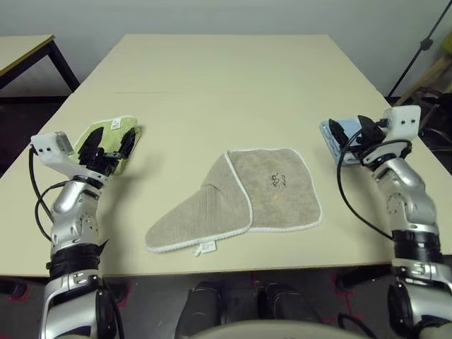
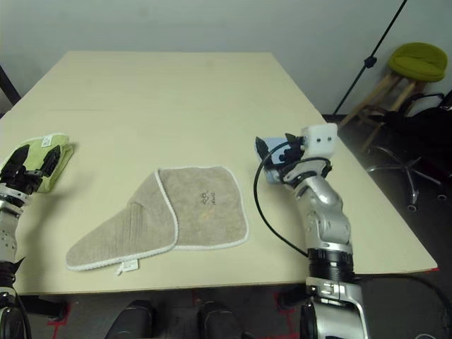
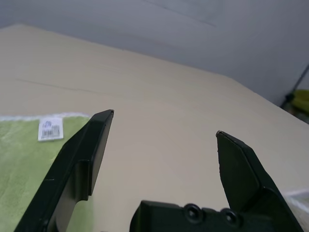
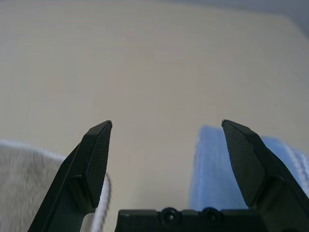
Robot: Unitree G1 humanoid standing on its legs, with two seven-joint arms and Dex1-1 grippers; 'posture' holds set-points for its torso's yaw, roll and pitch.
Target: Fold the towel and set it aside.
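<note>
- Logging the towel [image 1: 244, 201] first: I see beige terry with white stitched edging, lying flat near the front edge of the table [image 1: 233, 78], midway between my two arms and touching neither.
- Its left part is folded over diagonally into a pointed flap, with a small white tag [image 1: 206, 247] at the near hem; a small dark printed mark [image 1: 277, 181] sits on the flat right part.
- My left gripper [image 1: 108, 145]: fingers spread apart, nothing between them, held over a folded lime-green towel [image 1: 113, 131] at the table's left side.
- My right gripper [image 1: 351, 133]: fingers spread apart, nothing between them, held over a folded light-blue towel [image 4: 212, 169] at the table's right side.
- From the right wrist view I catch the beige towel's white edge just beside one finger [image 4: 94, 164].
- Off the table to the right: a stool with a green seat [image 2: 417, 60].
</note>
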